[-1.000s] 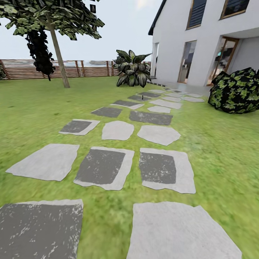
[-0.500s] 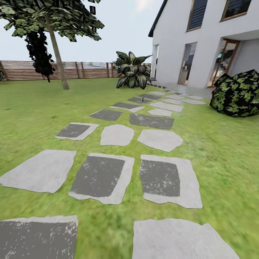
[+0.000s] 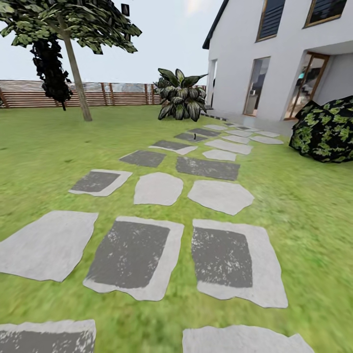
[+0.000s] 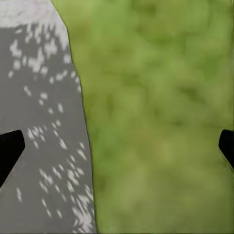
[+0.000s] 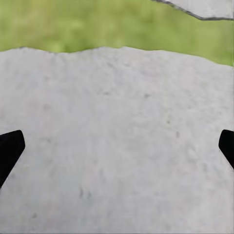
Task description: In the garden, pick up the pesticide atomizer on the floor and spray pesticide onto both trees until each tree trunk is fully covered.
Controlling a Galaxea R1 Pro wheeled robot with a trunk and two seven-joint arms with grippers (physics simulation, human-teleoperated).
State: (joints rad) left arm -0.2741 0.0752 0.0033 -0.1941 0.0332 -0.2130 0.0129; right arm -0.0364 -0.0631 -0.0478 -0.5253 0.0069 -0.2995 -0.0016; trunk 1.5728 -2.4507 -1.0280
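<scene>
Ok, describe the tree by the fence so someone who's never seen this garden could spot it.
Follow the wooden slat fence along the lawn's far edge, away from the white house. The tree stands there on grass, with a bare, slightly leaning trunk and high leafy crown, unlike the low broad-leaved plant.

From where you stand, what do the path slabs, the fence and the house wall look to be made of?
The path slabs look like rough matte stone: irregular grey outlines, some with darker speckled faces. The fence seems to be wood, with reddish-brown horizontal slats between posts. The house wall looks like smooth white render or plaster, plain and seamless, though the simulator's picture leaves that open.
</scene>
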